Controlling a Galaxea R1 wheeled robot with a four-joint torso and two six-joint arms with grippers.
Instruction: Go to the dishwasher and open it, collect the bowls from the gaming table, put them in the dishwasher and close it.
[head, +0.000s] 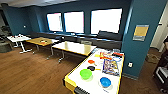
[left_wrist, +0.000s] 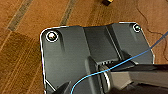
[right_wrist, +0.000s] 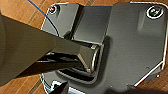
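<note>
The gaming table (head: 71, 81), white-topped with a yellow rim and a black slot at its near end, stands at the lower right of the head view. On its near part sit two bowls, a lime green one (head: 86, 74) and, to its right, a blue one (head: 105, 82). Both stand upright and apart from each other. Both wrist views look down past the robot's dark plate onto wooden floor (left_wrist: 22, 62), and the gripper tips are too unclear to read. The dishwasher is out of view.
A colourful flat box (head: 110, 66) plus orange (head: 91, 61) and black (head: 91, 68) discs lie farther along the gaming table. Wood-topped tables (head: 75, 47) and a white table (head: 18, 38) stand to the left. A blue pillar (head: 142, 45) rises behind, with open wooden floor (head: 32, 72) on the left.
</note>
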